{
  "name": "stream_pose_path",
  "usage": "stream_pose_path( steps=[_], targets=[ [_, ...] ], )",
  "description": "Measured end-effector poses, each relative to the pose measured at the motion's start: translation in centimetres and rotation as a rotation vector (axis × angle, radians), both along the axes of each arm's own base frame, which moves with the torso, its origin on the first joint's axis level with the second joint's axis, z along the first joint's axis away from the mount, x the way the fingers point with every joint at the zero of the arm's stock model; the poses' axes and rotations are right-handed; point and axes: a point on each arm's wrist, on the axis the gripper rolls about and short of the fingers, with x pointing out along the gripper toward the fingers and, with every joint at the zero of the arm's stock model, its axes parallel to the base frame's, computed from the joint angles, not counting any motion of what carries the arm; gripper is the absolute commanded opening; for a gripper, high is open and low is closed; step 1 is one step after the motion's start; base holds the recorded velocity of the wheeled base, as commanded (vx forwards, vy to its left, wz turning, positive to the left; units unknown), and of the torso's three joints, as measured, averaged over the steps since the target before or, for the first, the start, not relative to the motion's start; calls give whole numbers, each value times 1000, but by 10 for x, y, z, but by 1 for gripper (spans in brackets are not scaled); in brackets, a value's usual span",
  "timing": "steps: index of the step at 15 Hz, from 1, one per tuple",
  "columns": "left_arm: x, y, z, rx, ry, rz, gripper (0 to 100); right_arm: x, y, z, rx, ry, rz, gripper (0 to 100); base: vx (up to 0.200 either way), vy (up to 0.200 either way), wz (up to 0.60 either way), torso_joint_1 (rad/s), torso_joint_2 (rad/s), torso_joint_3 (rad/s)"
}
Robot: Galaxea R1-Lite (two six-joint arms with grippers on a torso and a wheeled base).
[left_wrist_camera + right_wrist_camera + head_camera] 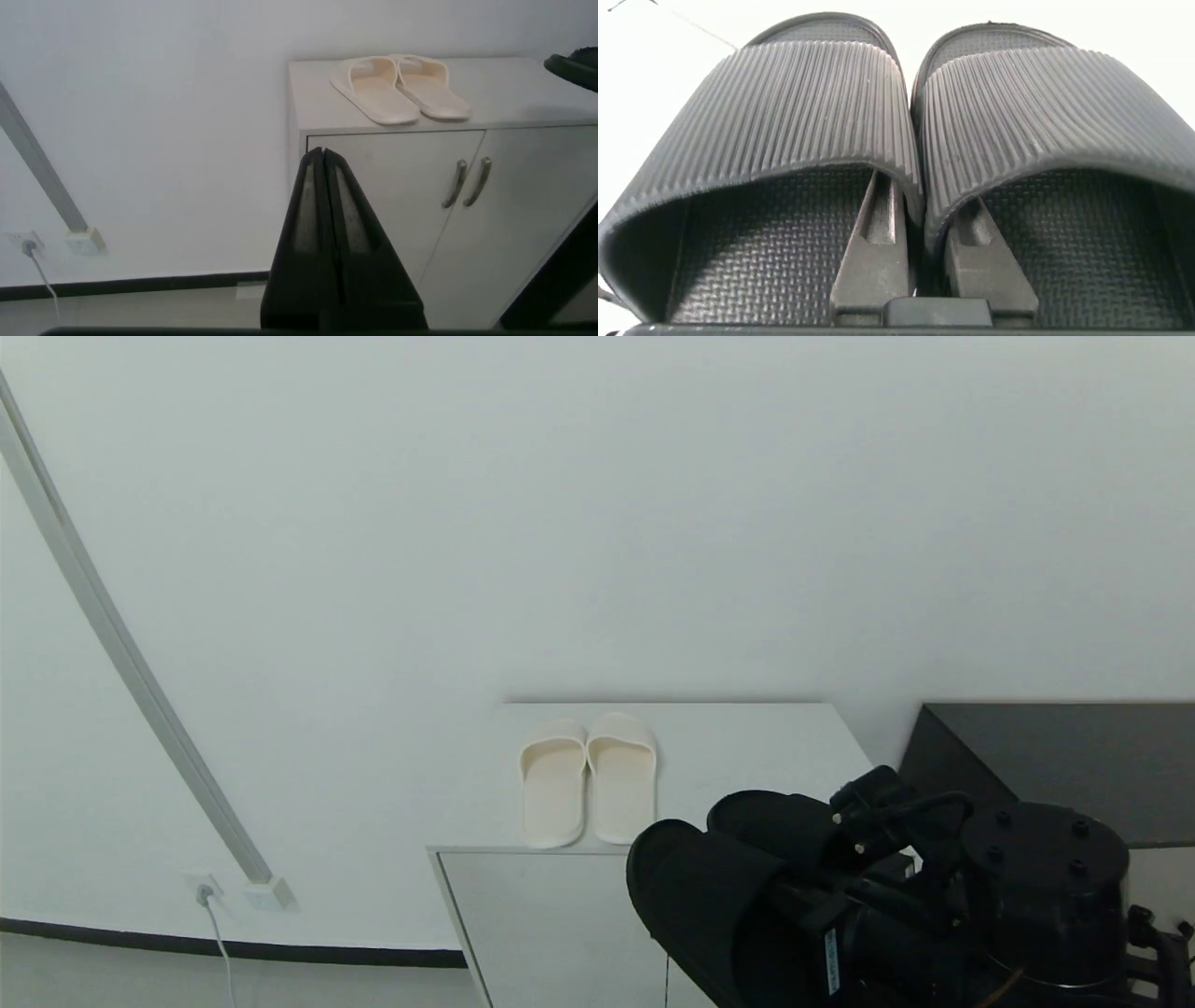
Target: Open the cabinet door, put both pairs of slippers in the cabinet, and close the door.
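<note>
Atop the cabinet (766, 747) lie cream slippers (588, 779); right fingers (868, 252) clamp black slippers (709, 887), left fingers (308, 233) closed.

Slippers pair (588, 782) sits side by side on cabinet (747, 747), centre frame | second pair (709, 887) lower right, in front of cabinet | wall socket (203, 887) lower left

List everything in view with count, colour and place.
cabinet: one, white, against the wall, doors closed.
door handles: two, silver, where the doors meet.
cream slippers: one pair, cream, side by side on the cabinet top.
black slippers: one pair, black, held in the air near the cabinet.
dark surface: one, dark grey, right of the cabinet.
wall socket: one, white, low on wall, cable plugged in.
left gripper: one, black, shut, empty, facing the cabinet.
right gripper: one, black, shut on the black slippers.
</note>
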Motion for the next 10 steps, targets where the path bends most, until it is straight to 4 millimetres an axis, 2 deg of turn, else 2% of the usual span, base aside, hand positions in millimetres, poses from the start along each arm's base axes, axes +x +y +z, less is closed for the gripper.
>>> stream_pose_path(
  steps=[10],
  targets=[
    [0,0,0,0,1,-1,0,-2,-6,-7,-48,2,4,0,0,0,0,0,0,0]
  ],
)
